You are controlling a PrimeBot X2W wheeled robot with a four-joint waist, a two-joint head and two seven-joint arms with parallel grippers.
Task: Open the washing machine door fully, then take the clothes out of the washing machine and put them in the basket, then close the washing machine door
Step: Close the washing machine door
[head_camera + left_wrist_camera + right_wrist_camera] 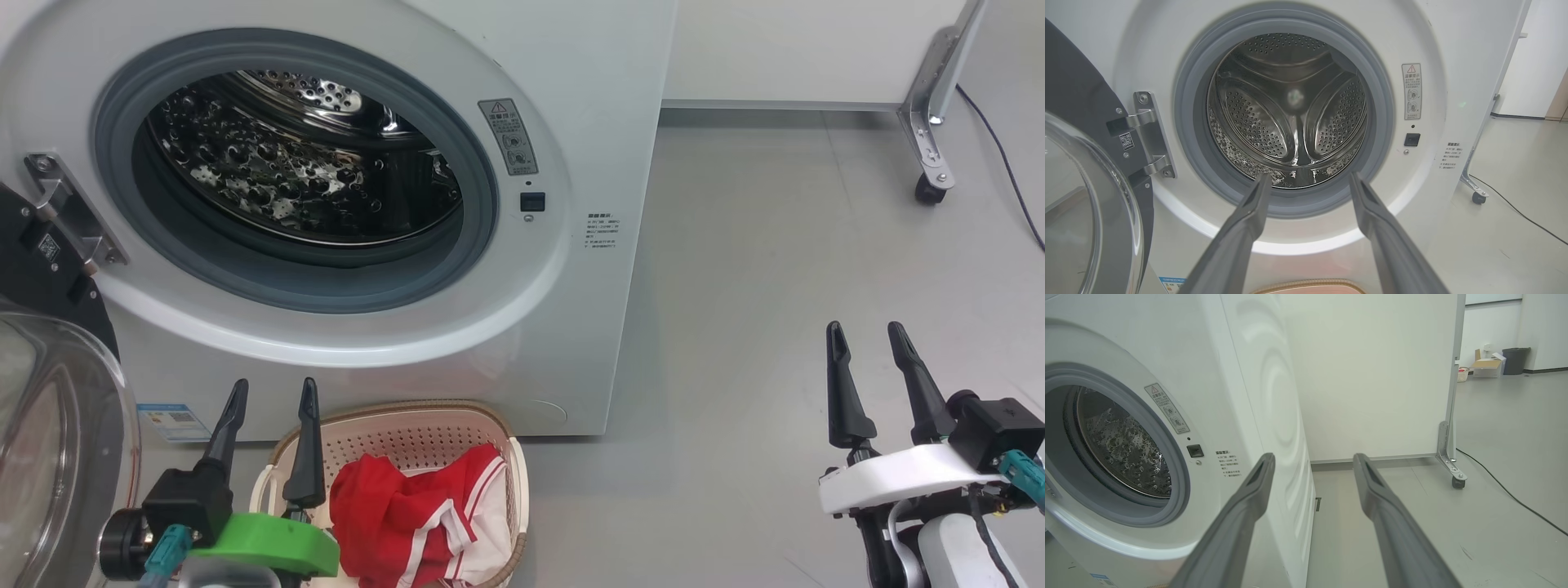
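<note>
Head view takes in the red-and-white clothes (408, 523) heaped in the basket (424, 412) on the floor at the foot of the washing machine (588, 98), while the left wrist view looks straight into the perforated steel drum (1290, 110), the washing machine door (1081, 204) swung wide on its hinge. The left gripper (273, 390) hangs over the basket's left rim and the right gripper (865, 331) over the floor well to the right, both pointing level forward, fingers spread, holding nothing.
</note>
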